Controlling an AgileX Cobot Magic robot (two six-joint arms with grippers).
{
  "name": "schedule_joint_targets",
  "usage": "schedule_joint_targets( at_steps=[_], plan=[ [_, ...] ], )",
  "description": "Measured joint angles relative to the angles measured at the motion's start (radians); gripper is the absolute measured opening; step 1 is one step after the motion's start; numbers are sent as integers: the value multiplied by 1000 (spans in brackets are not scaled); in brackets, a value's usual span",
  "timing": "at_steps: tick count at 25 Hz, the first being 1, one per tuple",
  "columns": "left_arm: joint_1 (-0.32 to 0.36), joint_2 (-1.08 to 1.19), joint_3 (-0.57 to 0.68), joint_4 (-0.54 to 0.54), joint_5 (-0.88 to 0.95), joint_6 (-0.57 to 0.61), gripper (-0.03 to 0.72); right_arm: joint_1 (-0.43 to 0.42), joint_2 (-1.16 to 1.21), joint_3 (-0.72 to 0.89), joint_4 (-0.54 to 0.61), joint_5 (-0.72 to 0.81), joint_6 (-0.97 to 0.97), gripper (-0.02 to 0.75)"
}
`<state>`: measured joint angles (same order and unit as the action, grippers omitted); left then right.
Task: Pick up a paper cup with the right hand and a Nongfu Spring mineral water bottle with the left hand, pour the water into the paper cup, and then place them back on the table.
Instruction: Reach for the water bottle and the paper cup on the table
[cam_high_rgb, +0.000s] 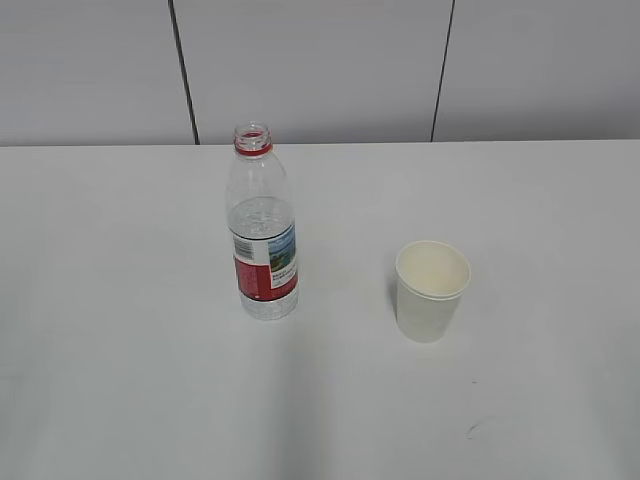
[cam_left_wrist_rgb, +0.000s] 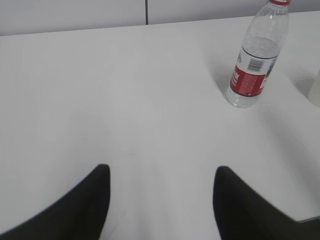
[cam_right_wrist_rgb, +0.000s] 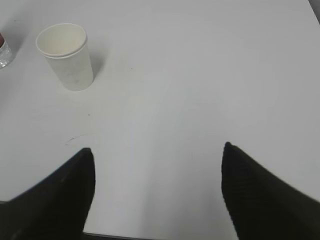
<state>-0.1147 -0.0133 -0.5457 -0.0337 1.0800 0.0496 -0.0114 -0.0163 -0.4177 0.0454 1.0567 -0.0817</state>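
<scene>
While spread, both end effectors (cam_left_wrist_rgb: 162, 200) (cam_right_wrist_rgb: 157, 192) hover.

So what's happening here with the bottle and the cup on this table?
Nothing is being handled yet. An uncapped water bottle, partly filled, stands upright on the white table, and an empty paper cup stands apart to its right. The two robot arms are out of the front camera's view; each wrist camera shows its own jaws open and empty above the table, the left gripper looking toward the bottle, the right gripper toward the cup. No water has been poured.
</scene>
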Motion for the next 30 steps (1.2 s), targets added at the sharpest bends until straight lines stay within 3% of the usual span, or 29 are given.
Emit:
schedule_joint_targets(
  at_steps=[30],
  plan=[
    [0, 0, 0, 0, 0, 0, 401, 0, 0, 0, 0, 0, 0, 582]
  ],
)
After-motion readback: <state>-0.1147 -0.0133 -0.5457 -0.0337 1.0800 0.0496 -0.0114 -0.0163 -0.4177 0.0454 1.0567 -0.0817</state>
